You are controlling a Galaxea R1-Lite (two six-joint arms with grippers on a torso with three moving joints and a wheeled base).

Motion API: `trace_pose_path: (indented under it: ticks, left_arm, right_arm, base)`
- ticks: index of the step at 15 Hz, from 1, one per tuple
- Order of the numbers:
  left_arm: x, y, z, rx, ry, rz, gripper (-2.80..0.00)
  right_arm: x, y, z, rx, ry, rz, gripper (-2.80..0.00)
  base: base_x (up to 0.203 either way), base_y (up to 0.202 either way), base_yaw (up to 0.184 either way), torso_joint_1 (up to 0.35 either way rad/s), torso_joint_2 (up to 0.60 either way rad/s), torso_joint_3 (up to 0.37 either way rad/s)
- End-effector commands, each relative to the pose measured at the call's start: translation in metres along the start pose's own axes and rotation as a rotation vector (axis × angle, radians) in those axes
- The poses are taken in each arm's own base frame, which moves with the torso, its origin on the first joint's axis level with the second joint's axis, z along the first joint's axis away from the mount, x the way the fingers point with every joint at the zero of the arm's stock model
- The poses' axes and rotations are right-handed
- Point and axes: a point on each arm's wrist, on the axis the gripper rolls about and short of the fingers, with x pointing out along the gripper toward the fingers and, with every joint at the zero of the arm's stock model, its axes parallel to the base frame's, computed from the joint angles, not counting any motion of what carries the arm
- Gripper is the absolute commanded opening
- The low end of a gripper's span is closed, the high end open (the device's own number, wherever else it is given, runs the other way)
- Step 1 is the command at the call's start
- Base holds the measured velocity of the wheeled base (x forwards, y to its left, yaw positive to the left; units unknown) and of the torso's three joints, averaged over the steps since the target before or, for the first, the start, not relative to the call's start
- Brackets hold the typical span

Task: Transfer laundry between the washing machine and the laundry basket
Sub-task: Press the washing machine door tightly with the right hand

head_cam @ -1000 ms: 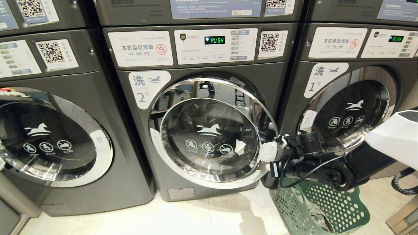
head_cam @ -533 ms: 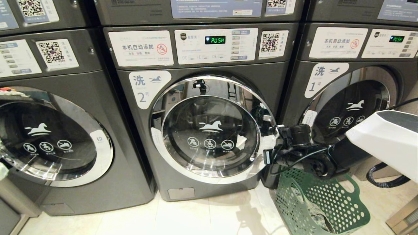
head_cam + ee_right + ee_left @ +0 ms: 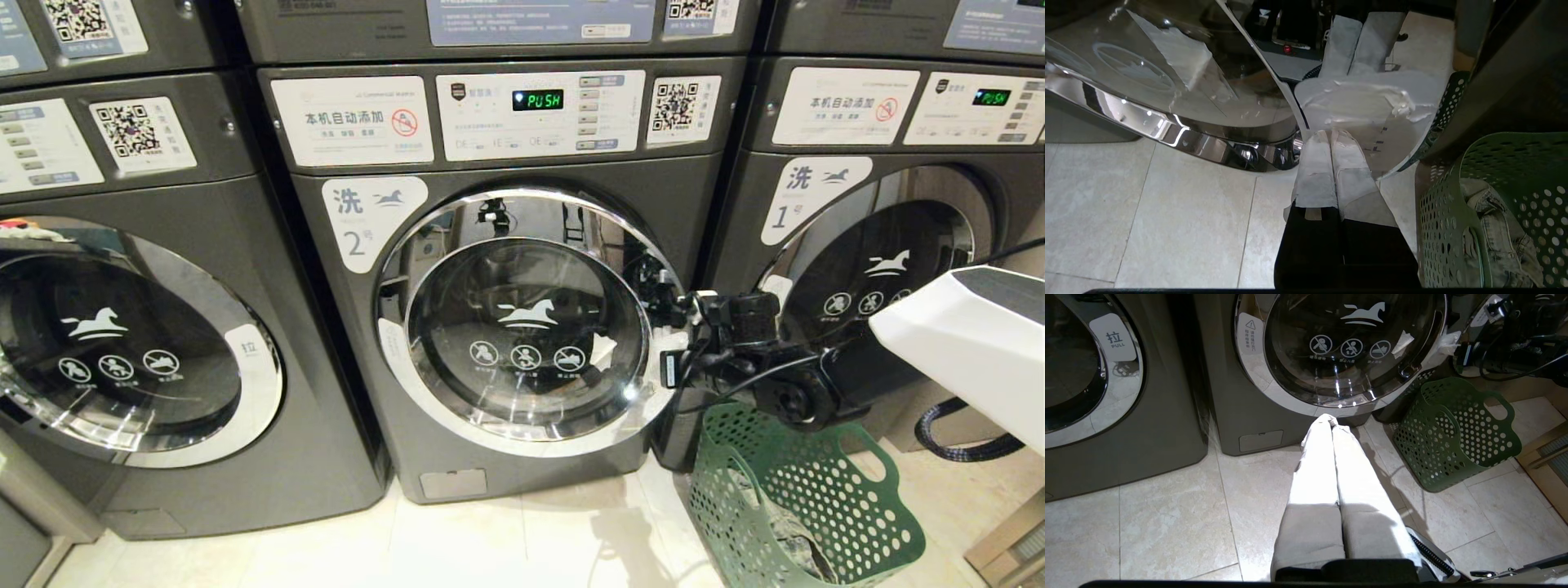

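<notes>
Left tool (image 3: 1329, 421): fingers pressed fully together, nothing held. It hangs over the floor (image 3: 1167, 522) in front of the machines, clear of everything.

Washing machine (image 3: 522, 327) sits at centre, labelled 2, display reading PUSH. Its door (image 3: 526, 327) is still ajar, being swung shut. The chrome rim is hard and slick, and the glass gives no purchase. Judgement: the door is rigid and fairly heavy, so it should be worked only at the white pull tab (image 3: 1367, 122) at 3 o'clock on the rim, not on the chrome.

Right tool (image 3: 1331, 136): fingers closed tight on each other, gripping nothing. The tips sit at the lower edge of that tab, right at the door's 3 o'clock edge; actual contact cannot be confirmed. Closed fingers can push or hook there but cannot clamp.

Laundry basket (image 3: 824, 506): on the floor at 4 o'clock from the door, just beside the machine's front corner, tilted. The plastic is light, will slide on tile and flexes under load. Take it by the cut-out handle if it must be moved.

Laundry (image 3: 1498, 228): a faded denim-looking piece is bunched inside the basket. It is soft and limp and will drape and snag on the holes. Pinch a raised fold from above and lift it clear before swinging. No laundry is visible through the door glass.
</notes>
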Motion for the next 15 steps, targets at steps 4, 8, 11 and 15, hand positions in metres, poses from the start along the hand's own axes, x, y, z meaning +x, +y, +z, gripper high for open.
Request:
trace_pose_path:
  ticks: [4, 8, 11, 15]
  left_arm:
    - [-0.009, 0.001, -0.011, 0.002, -0.015, 0.006, -2.80]
    - [-0.016, 0.005, -0.033, 0.026, -0.030, 0.089, -2.80]
    - [-0.021, 0.011, -0.068, 0.044, -0.017, 0.225, -2.80]
    - [-0.018, 0.021, -0.126, 0.051, 0.030, 0.359, -2.80]
  right_arm:
    - [0.014, -0.001, 0.024, -0.004, -0.099, -0.052, -2.80]
    - [0.023, -0.006, 0.020, -0.011, -0.096, -0.078, -2.80]
    - [0.029, -0.013, 0.012, -0.004, -0.077, -0.094, -2.80]
    - [0.045, -0.028, 0.001, -0.026, -0.092, -0.120, -2.80]
  base:
    - [0.000, 0.000, 0.000, 0.000, 0.00, 0.000]
    - [0.000, 0.000, 0.000, 0.000, 0.00, 0.000]
    - [0.000, 0.000, 0.000, 0.000, 0.00, 0.000]
    - [0.000, 0.000, 0.000, 0.000, 0.00, 0.000]
